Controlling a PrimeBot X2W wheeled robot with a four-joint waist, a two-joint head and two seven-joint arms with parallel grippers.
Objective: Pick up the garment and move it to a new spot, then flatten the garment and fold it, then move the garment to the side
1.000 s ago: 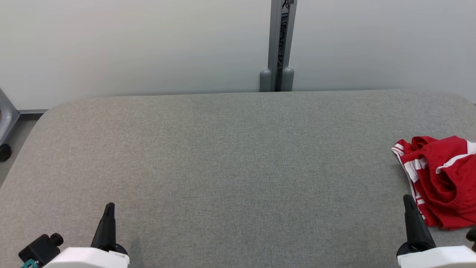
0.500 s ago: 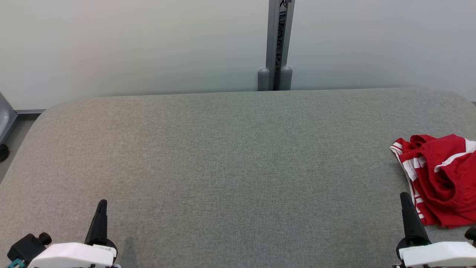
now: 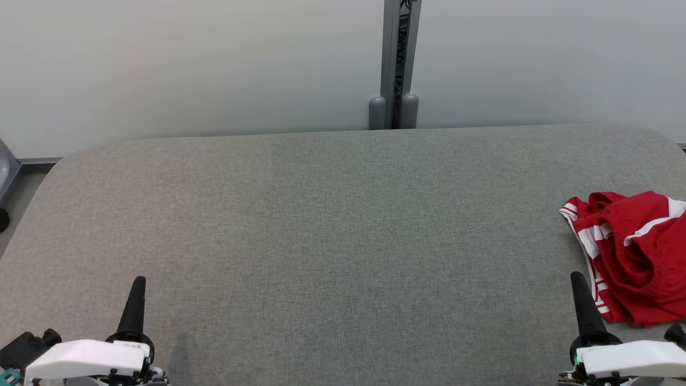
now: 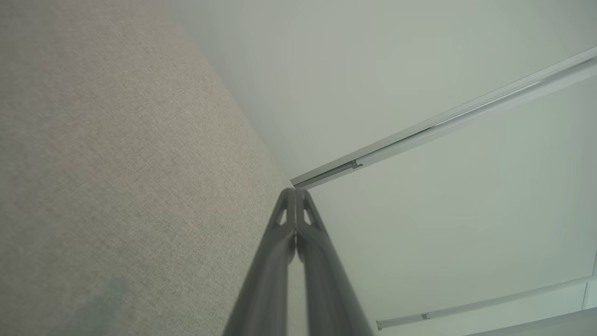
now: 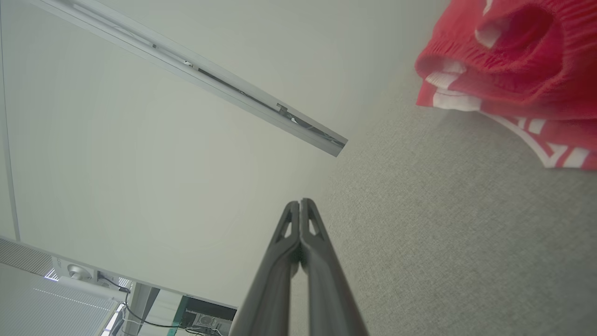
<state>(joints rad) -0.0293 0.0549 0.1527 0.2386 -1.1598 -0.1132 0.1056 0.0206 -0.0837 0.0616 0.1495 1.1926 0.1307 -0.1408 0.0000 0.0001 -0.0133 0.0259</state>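
A crumpled red garment (image 3: 638,252) with white stripes lies at the right edge of the grey table (image 3: 332,214); it also fills the upper right of the right wrist view as the red garment (image 5: 513,70). My right gripper (image 3: 578,281) stands shut near the front right, just left of the garment and not touching it; its fingertips (image 5: 301,205) are pressed together with nothing between. My left gripper (image 3: 139,283) is shut at the front left, far from the garment, fingertips (image 4: 295,193) closed on nothing.
A pale wall runs behind the table, with a grey vertical post (image 3: 395,64) at its middle. A strip of floor and a dark wheel (image 3: 3,220) show past the table's left edge. The table's rounded far corners lie at both sides.
The head view has shifted slightly. Both grippers have moved slightly up in the view, the left one also moving left. The garment lies as before.
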